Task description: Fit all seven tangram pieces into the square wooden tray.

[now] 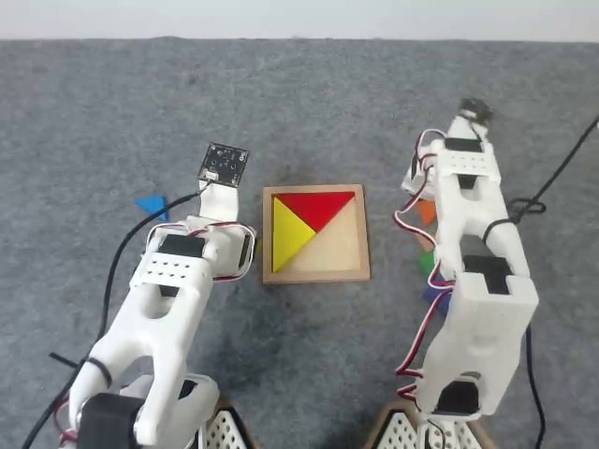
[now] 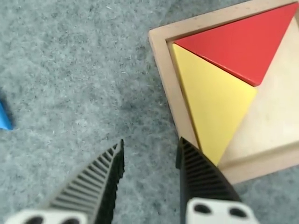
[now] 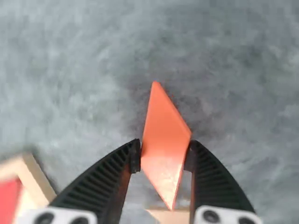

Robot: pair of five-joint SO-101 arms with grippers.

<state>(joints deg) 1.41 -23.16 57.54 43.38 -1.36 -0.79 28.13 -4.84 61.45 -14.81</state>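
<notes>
The square wooden tray (image 1: 360,234) lies mid-table with a red triangle (image 1: 318,206) along its far side and a yellow triangle (image 1: 288,234) at its left. In the left wrist view the tray's rim (image 2: 161,70) runs beside my left gripper (image 2: 150,149), which is open over bare carpet with nothing between its fingers. My right gripper (image 3: 162,156) is shut on an orange parallelogram (image 3: 164,135), right of the tray; the orange piece (image 1: 428,211) peeks out beside the right arm. A blue piece (image 1: 152,204) lies far left.
A green piece (image 1: 427,262) and a dark blue piece (image 1: 436,297) lie partly hidden under the right arm. The blue piece (image 2: 3,116) also shows at the edge of the left wrist view. Grey carpet covers the table. A black cable (image 1: 562,168) trails off to the right.
</notes>
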